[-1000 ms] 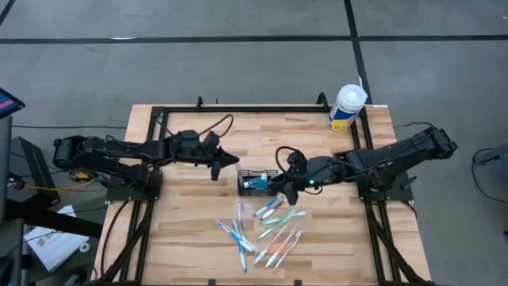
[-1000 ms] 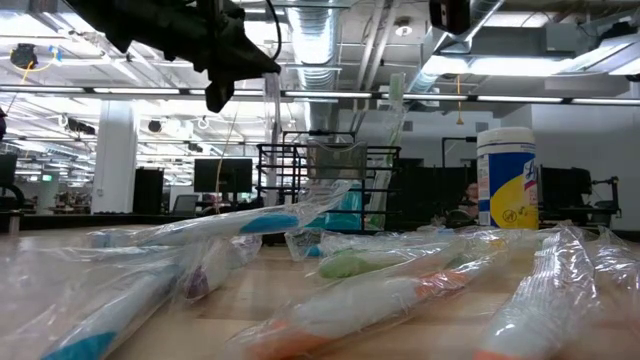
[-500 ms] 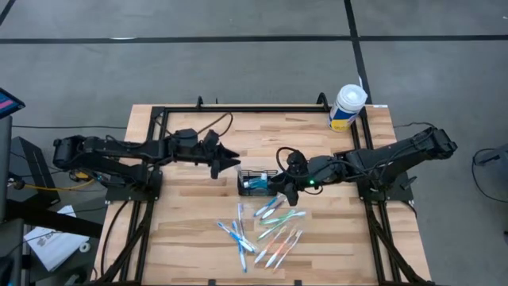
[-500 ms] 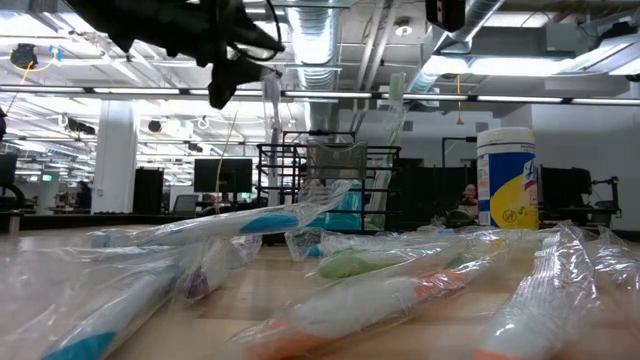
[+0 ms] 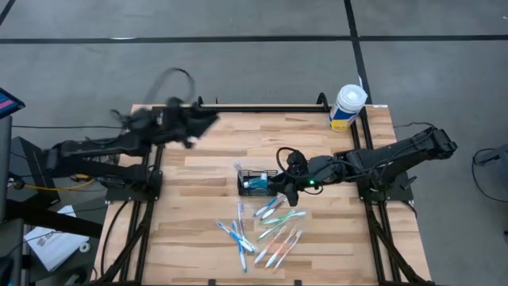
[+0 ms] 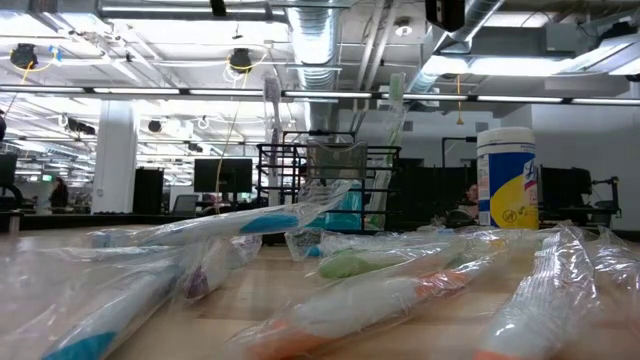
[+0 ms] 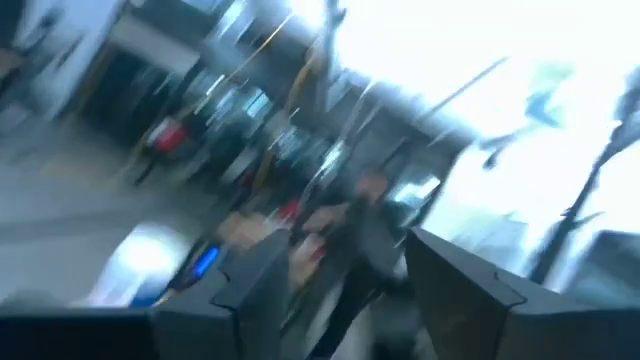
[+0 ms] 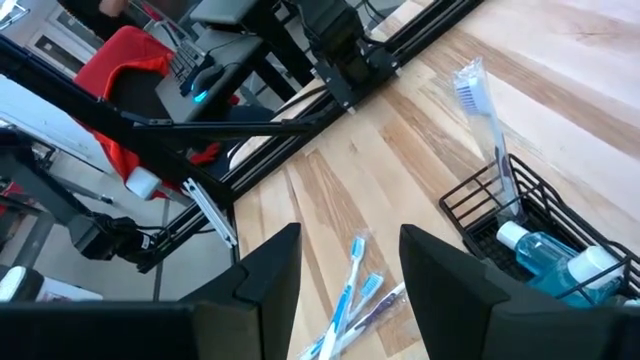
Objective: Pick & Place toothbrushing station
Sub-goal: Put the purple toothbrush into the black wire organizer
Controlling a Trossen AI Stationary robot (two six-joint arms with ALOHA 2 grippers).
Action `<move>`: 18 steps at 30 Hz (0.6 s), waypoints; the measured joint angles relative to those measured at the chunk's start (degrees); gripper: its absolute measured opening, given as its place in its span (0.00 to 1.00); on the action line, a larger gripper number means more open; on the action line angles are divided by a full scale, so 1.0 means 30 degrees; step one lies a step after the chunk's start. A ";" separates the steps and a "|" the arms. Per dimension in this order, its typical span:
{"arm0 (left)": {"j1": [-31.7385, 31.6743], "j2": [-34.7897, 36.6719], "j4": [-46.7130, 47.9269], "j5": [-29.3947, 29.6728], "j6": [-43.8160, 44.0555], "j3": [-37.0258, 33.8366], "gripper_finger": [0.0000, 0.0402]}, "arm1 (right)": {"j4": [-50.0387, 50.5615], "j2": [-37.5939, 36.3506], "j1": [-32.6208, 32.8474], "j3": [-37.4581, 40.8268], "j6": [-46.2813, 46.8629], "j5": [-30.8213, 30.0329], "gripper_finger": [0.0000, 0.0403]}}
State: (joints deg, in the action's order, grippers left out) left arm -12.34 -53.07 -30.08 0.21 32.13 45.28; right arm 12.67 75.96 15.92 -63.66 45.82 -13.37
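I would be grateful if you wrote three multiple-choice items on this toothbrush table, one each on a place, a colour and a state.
1. Where does the white tub stand?
A. at the table's far right corner
B. inside the caddy
C. among the wrapped toothbrushes

2. What colour is the bottle in the wire caddy?
A. red
B. blue
C. yellow

3. How is the toothbrush in the caddy placed?
A. flat on the table
B. held in the left tool
C. upright, head up

Answers:
1 A, the high view shows it at the far right corner, by the frame.
2 B, the right wrist view shows blue liquid.
3 C, it stands in the caddy, bristles on top; the left tool is away at the table's far left edge, open.
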 joint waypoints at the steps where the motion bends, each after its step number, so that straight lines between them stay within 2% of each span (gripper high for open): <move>1: 0.0156 0.0392 -0.0956 -0.0127 0.0033 0.0281 0.47 | -0.0029 0.0000 -0.0026 0.0000 -0.0175 0.0007 0.40; 3: 0.0578 0.1108 -0.2516 -0.0509 0.0801 0.0520 0.44 | -0.0407 0.0000 -0.0111 0.0000 -0.0688 0.0015 0.40; 5: 0.1179 0.1558 -0.2701 -0.0706 0.2021 0.0757 0.43 | -0.0891 -0.0007 -0.0220 -0.0007 -0.1270 0.0089 0.40; 8: 0.3252 0.1834 -0.0073 -0.0463 0.3393 0.1014 0.43 | -0.1166 -0.0015 -0.0531 -0.0007 -0.1765 0.0792 0.40; 12: 0.7340 0.1070 0.4916 0.2334 0.4486 0.0961 0.43 | -0.1178 -0.0015 -0.0772 -0.0007 -0.2176 0.1606 0.40; 18: 1.2105 -0.0745 0.5495 0.6478 0.8027 0.1015 0.43 | -0.1625 -0.0015 -0.0650 -0.0007 -0.3042 0.2648 0.40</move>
State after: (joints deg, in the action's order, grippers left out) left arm 23.97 -55.30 -13.60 19.64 56.21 48.32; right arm 7.79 75.92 13.97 -63.68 36.70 -5.42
